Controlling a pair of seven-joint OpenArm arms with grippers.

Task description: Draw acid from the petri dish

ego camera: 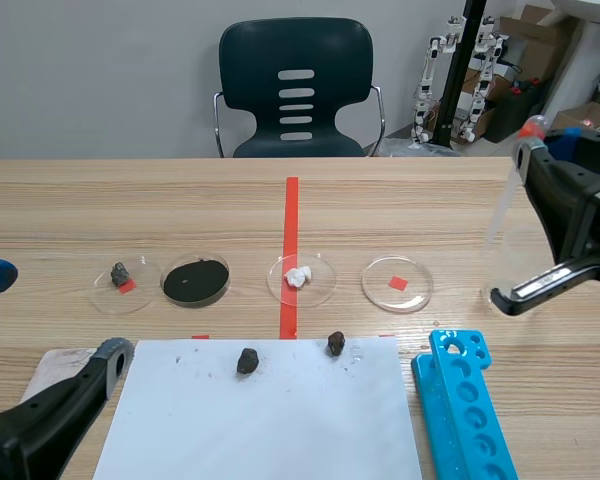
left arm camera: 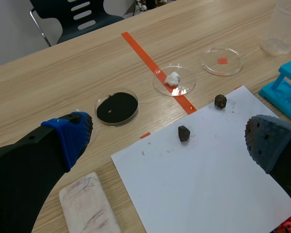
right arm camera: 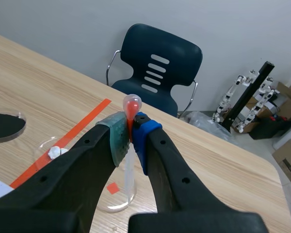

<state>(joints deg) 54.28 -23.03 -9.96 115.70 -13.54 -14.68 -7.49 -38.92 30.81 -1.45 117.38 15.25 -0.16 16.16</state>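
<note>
The dropper [right arm camera: 131, 105] is a thin clear tube with a small round bulb of red-orange colour at its upper end. In the right wrist view it stands at the centre of the frame, almost upright, the bulb on top and the tube going down. Its lower tip I cannot make out. In the scene view it is at the upper right, raised above the table [ego camera: 130, 200]. Its long axis leans a little there, with the bulb upper right and the tube toward lower left.

The right gripper [right arm camera: 128, 138] pinches the dropper just under the bulb, one green-grey pad and one blue pad pressed on the tube.

The petri dish with the red square [ego camera: 415, 295] lies right of the centre of the scene view, on the table, lower left of the dropper.

The left gripper [left arm camera: 167, 141] is spread wide and holds nothing. It is at the lower left of the scene view, just left of the white sheet [left arm camera: 208, 179].
</note>
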